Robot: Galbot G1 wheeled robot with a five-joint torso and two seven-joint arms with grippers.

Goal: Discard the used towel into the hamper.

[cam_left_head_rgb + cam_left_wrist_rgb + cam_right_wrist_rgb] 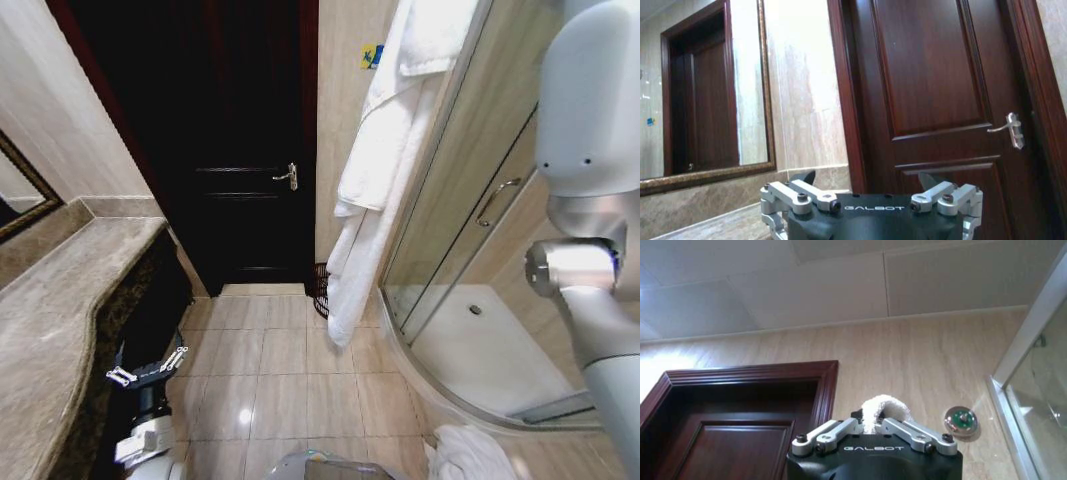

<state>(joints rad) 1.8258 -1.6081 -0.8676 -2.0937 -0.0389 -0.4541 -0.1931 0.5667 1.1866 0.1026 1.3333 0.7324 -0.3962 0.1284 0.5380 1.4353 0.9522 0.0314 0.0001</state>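
**Towel pinched high, hamper by the door**

The right gripper (873, 432) pinches the white towel (365, 190), which hangs beside the dark door (235, 140) and partly screens the hamper (319, 290) at the door's foot. The shower glass (450, 200) stands beyond the towel. Well short of the door, beside the counter (60, 300), the left gripper (148, 371) hangs spread.

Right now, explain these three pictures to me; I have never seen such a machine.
This is a wheeled robot with two arms in a bathroom. The head camera looks down at the tiled floor: a dark door, a stone counter, a shower cabin with a white towel hanging beside it, and a small dark hamper behind it. Each other picture comes from a wrist camera. The left gripper hangs low beside the counter, open and empty. The right gripper, raised high, is shut on a fold of white towel.
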